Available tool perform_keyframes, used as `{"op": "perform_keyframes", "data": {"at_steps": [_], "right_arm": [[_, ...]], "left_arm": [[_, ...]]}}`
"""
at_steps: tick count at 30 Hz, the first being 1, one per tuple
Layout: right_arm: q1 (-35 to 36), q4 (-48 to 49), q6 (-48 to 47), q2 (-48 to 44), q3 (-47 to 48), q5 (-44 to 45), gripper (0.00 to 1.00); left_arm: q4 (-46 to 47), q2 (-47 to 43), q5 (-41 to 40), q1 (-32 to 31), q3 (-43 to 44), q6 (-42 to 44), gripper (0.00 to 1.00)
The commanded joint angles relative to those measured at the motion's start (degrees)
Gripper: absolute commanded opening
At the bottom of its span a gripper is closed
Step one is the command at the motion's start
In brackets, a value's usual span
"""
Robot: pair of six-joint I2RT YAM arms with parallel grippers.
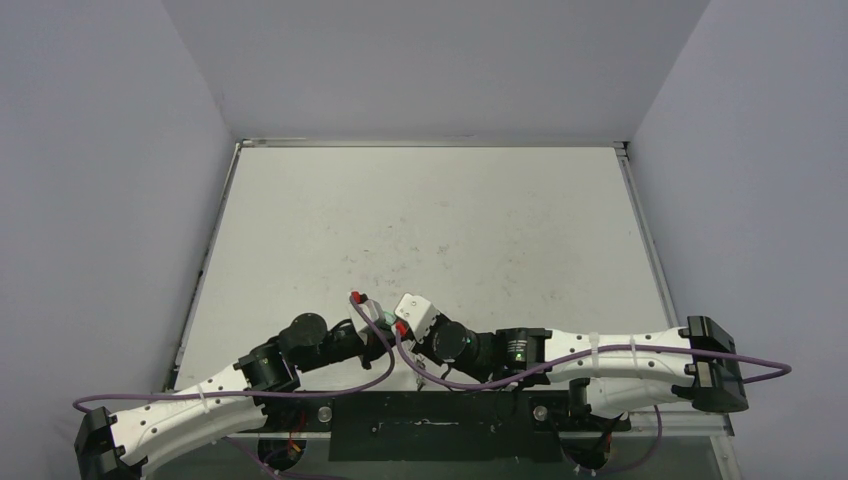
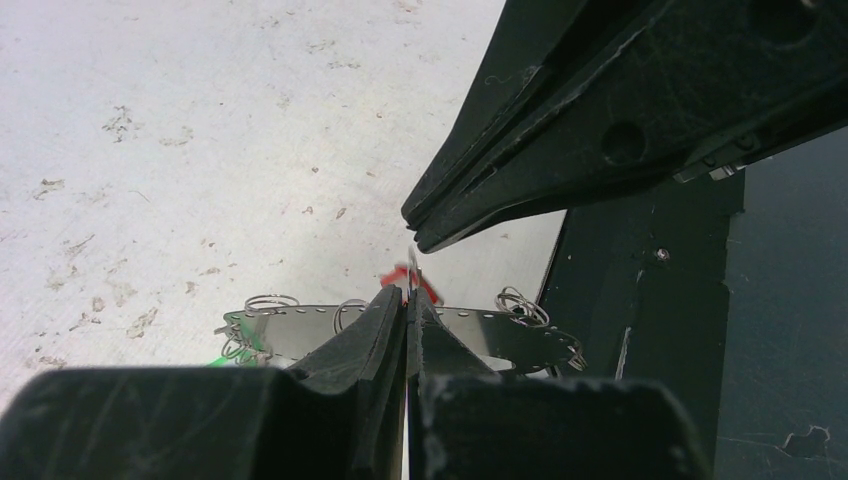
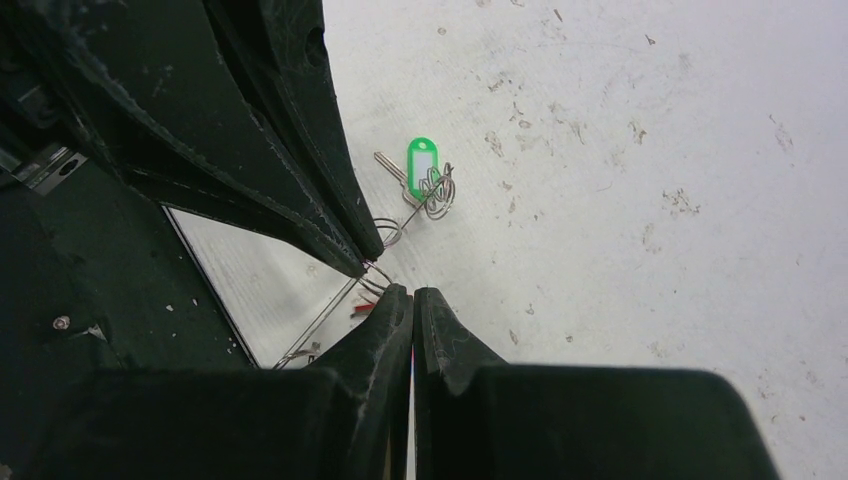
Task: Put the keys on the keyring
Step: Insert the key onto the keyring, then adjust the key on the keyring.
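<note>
Both grippers meet tip to tip low over the table's near edge. My left gripper (image 2: pixel 408 300) is shut, and a small ring of the keyring (image 2: pixel 300 335) sits at its tips; the keyring is a flat perforated metal band fringed with wire rings. The right gripper (image 3: pixel 412 294) is shut, with a sliver of red between its pads, and the red tag (image 2: pixel 426 287) of one key shows just past them. The green-tagged key (image 3: pixel 422 163) hangs among rings at the keyring's far end. In the top view the arms hide most of this.
The white table (image 1: pixel 430 220) is scuffed, with raised rails along its left and right sides. A black mounting plate (image 1: pixel 440 420) runs along the near edge, right under the grippers. Purple cables (image 1: pixel 380 350) loop over both wrists.
</note>
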Motion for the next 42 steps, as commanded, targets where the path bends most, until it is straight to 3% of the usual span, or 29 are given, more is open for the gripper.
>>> {"op": "perform_keyframes", "data": {"at_steps": [1, 10, 13, 19, 26, 29, 32, 38, 42], "right_arm": [[-0.4, 0.6, 0.5, 0.1, 0.3, 2.0, 0.0], [-0.4, -0.1, 0.8, 1.2, 0.0, 2.7, 0.0], [-0.4, 0.7, 1.0, 0.5, -0.7, 2.9, 0.09], [-2.0, 3.7, 2.5, -4.4, -4.5, 1.6, 0.4], [-7.2, 11.7, 2.4, -15.4, -12.3, -10.2, 0.7], [-7.4, 15.6, 2.0, -20.7, -15.9, -10.3, 0.84], [-7.4, 17.3, 1.1, -24.2, -17.6, -9.7, 0.86], [-7.4, 22.9, -4.5, -27.3, -21.5, -17.0, 0.91], [-7.4, 26.8, -9.2, -25.5, -23.3, -26.2, 0.89]], "left_arm": [[5.0, -0.5, 0.6, -0.1, 0.6, -0.5, 0.0], [5.1, -0.6, 0.6, -0.1, 0.6, -0.6, 0.0], [4.9, -0.6, 0.5, -0.1, 0.5, -0.6, 0.0], [4.3, -1.6, 0.6, -0.1, 0.0, -0.4, 0.0], [4.7, -5.7, 2.1, -0.1, -1.9, 0.6, 0.0], [6.3, -8.0, 3.5, -0.1, -3.5, 1.4, 0.0], [8.8, -10.2, 4.9, -0.1, -5.9, 2.1, 0.0], [15.5, -12.8, 8.5, -0.1, -9.9, 4.1, 0.0], [18.5, -12.8, 11.7, -0.1, -10.9, 5.9, 0.0]]}}
